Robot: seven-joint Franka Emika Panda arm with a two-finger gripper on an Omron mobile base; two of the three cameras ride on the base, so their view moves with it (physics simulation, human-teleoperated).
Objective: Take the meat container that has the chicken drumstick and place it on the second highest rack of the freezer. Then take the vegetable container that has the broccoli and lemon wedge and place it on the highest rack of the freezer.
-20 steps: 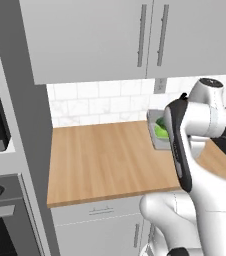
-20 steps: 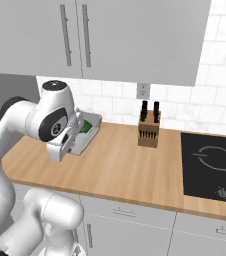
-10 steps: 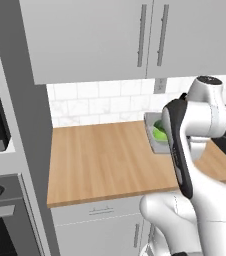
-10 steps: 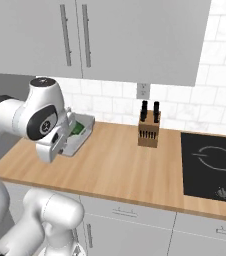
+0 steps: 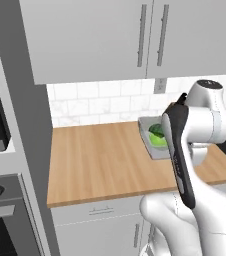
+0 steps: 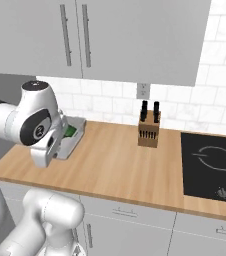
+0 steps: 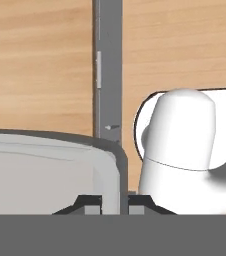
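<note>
The grey tray (image 5: 151, 141) with the broccoli (image 5: 157, 132) and a bright green-yellow lemon wedge (image 5: 158, 142) in it hangs just above the wooden table (image 5: 100, 160), near the tiled wall, held level. The hand (image 7: 111, 202) is clamped tight on the tray's rim, one dark tip on each side of the wall (image 7: 116, 165). From the right, the tray (image 6: 74, 135) shows beside the arm's white wrist. Farther along the table stand a knife block (image 6: 149, 131) and a black cooktop (image 6: 212, 167).
</note>
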